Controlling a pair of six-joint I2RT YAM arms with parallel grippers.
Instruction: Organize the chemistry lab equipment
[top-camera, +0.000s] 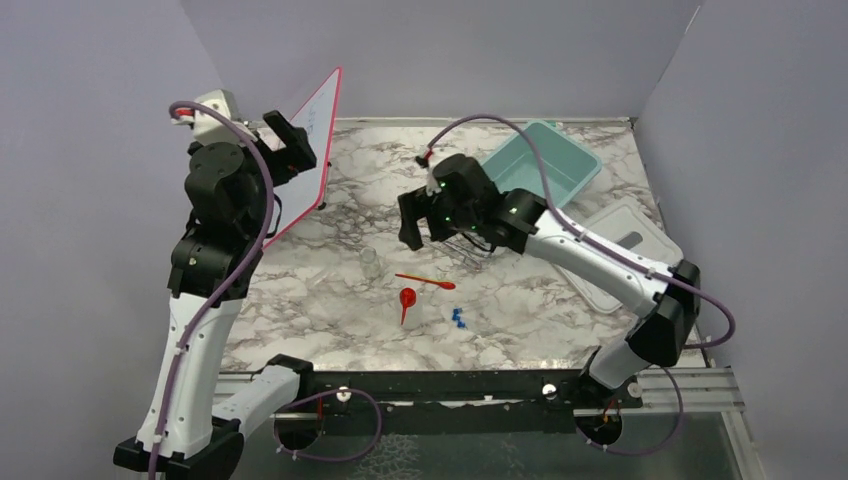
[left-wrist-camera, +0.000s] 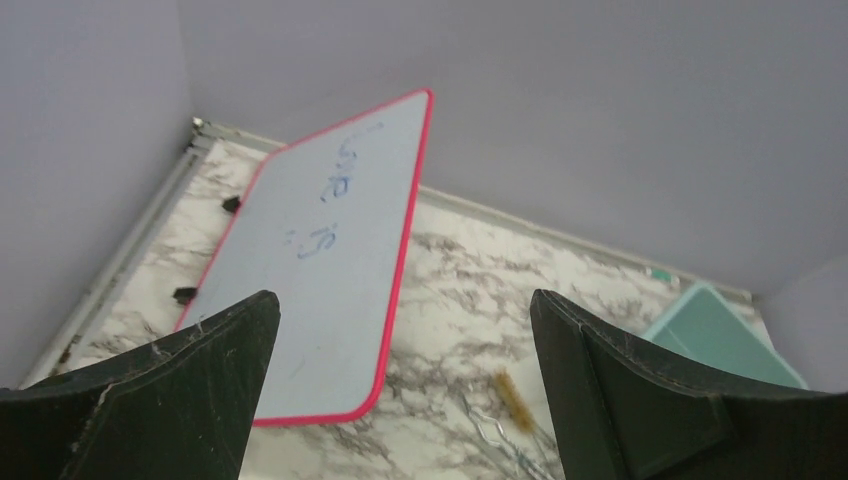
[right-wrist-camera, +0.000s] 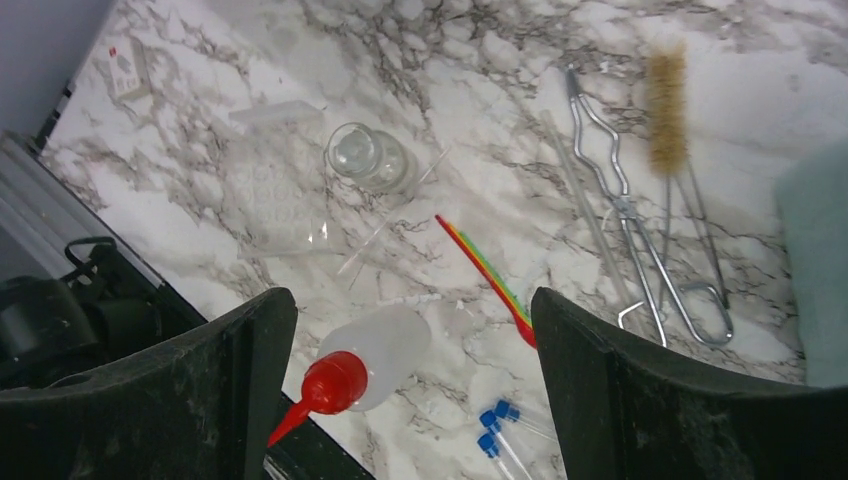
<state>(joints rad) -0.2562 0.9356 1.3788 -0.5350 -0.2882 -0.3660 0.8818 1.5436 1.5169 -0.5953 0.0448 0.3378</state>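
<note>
right fingers (right-wrist-camera: 650, 400) spread; nothing lies between them

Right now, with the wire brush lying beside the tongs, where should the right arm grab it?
Probably the wire stem just below the bristles of the brush, from straight above, jaws across the stem. It lies flat, and lower down its handle crowds the tongs.

From above, the right arm (top-camera: 580, 250) hides most of the metal tongs (right-wrist-camera: 625, 210) and the wire brush (right-wrist-camera: 665, 110). The blue-capped tubes (right-wrist-camera: 497, 425) run off the bottom edge of the right wrist view, and the teal tub (right-wrist-camera: 815, 270) is cut by its right edge. The blue writing on the whiteboard (left-wrist-camera: 330, 250) is too blurred to read.
</note>
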